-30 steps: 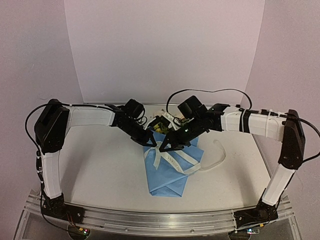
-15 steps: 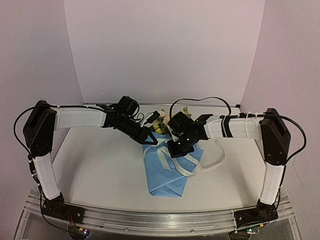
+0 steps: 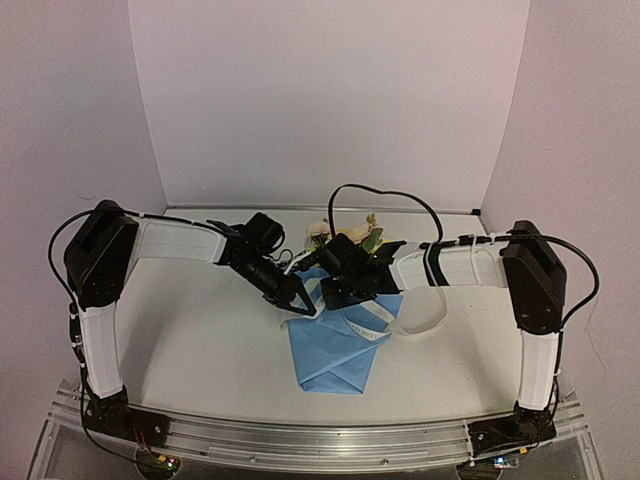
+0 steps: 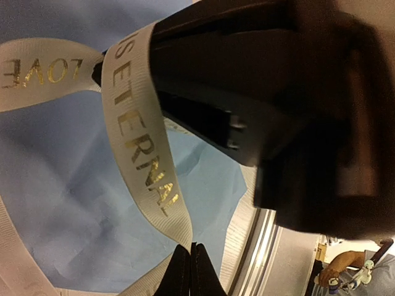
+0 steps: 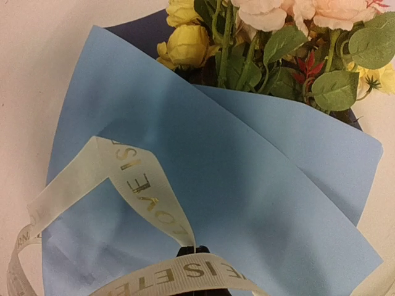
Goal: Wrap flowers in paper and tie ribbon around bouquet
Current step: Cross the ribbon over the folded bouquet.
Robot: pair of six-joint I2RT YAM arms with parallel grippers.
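Observation:
The bouquet lies on the table with its flowers (image 3: 345, 236) pointing to the back, wrapped in the light blue paper (image 3: 335, 345). The cream ribbon (image 3: 372, 322) crosses the wrap and loops out to the right. My left gripper (image 3: 300, 304) and right gripper (image 3: 325, 296) meet close together over the upper part of the wrap. In the left wrist view the gripper (image 4: 190, 271) is shut on a lettered ribbon (image 4: 139, 154) strand over the paper (image 4: 62, 203). The right gripper (image 5: 192, 251) pinches another ribbon (image 5: 143, 192) strand above the paper (image 5: 247, 185), below the flowers (image 5: 265, 37).
The white table (image 3: 200, 340) is walled at the back and both sides. An aluminium rail (image 3: 320, 440) with both arm bases runs along the near edge. The right gripper's black body (image 4: 259, 92) fills the upper left wrist view, very close.
The right gripper has swung left and the left gripper has come nearer and lower, so both now sit almost touching over the wrap. The ribbon strands moved with them.

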